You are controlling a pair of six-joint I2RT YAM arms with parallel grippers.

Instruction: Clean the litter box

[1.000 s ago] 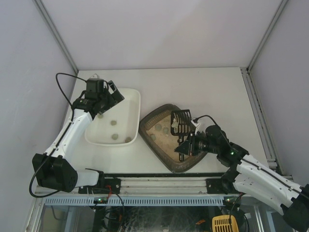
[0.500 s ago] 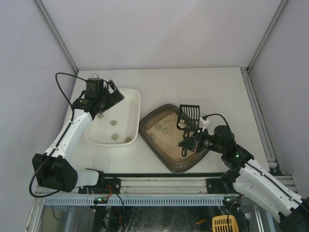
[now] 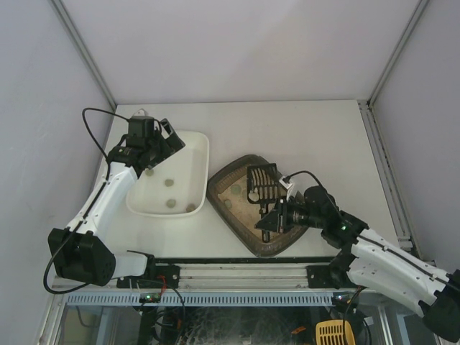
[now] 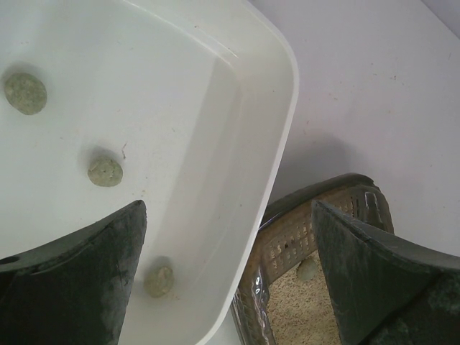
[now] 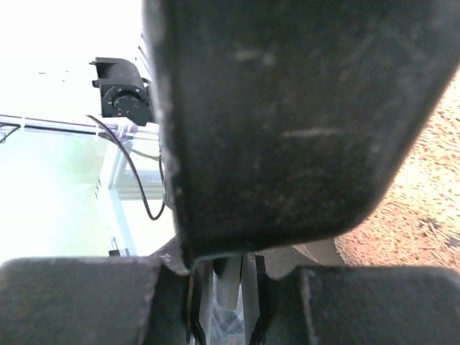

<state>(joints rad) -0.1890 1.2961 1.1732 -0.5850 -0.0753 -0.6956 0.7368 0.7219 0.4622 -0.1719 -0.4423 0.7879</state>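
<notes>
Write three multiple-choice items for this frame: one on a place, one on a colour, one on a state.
1. Where is the scoop?
A) far back, apart from both arms
B) above the litter box
C) outside the frame

2. What colour is the tray beside the litter box?
A) white
B) blue
C) red

3. How is the left end effector?
A) shut on the scoop
B) shut on a clump
C) open and empty

Answers:
1 B: the right end effector holds the scoop over the litter box's sand.
2 A: the tray is plainly white in both views.
3 C: its fingers stand wide apart above the tray, nothing between them.
</notes>
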